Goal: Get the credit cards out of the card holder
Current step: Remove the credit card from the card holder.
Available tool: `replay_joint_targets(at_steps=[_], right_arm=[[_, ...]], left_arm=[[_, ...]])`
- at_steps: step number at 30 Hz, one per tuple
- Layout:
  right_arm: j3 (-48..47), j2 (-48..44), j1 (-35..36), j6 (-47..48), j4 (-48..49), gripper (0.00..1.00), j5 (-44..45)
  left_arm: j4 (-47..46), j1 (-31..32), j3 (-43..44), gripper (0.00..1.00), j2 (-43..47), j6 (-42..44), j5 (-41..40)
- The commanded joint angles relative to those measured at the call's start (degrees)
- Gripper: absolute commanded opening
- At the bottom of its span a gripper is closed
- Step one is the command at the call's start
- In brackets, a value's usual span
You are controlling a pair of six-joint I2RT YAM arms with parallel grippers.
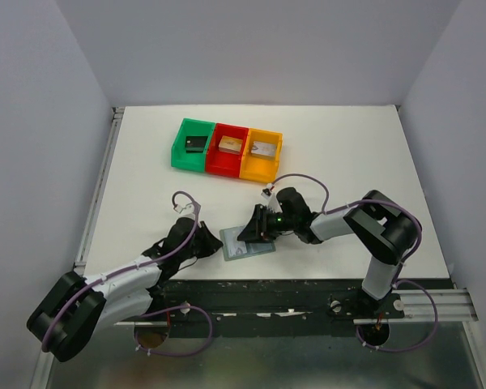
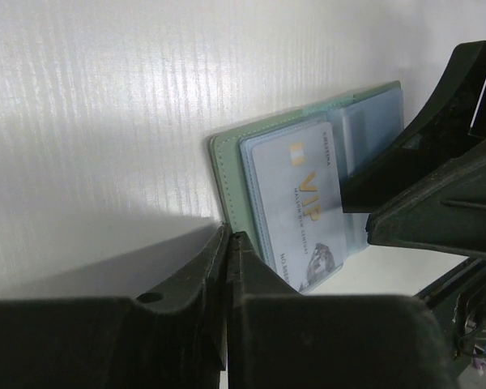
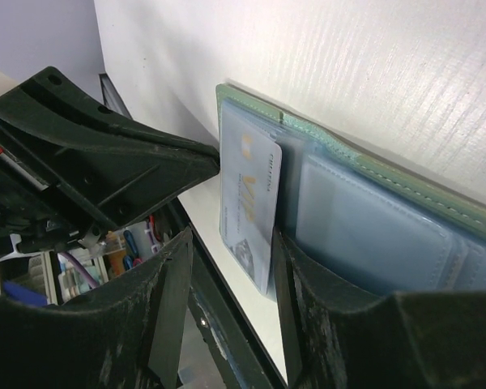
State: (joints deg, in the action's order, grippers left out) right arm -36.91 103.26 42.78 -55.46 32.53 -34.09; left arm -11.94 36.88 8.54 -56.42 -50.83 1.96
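Note:
The card holder lies open on the table by the front edge, grey-green outside with pale blue pockets. A silvery credit card marked VIP sticks partway out of a pocket toward the table edge. My left gripper sits at the holder's left edge, jaws pressed together with nothing showing between them. My right gripper is over the holder, open. The card's free end lies between its jaws, and one finger rests against the pocket side. Other credit cards are not visible.
Green, red and orange bins stand in a row at the back, each with a small block inside. The table's front edge and the dark rail run just in front of the holder. The two grippers are close together.

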Motion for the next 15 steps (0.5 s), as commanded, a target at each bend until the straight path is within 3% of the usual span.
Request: replay_joint_targets(at_steps=[1,15], right_arm=[[-0.4,1.7,-0.2,0.4,2.2,0.52,-2.1],[0.2,3.3,-0.2,-1.8,7.1,0.52,-4.0]], left_arm=[[-1.4,0.3,-0.4,0.12,-2.7,0.4,-0.6],[-8.8,1.1,-0.2,0.04,-10.8,-0.9,2.4]])
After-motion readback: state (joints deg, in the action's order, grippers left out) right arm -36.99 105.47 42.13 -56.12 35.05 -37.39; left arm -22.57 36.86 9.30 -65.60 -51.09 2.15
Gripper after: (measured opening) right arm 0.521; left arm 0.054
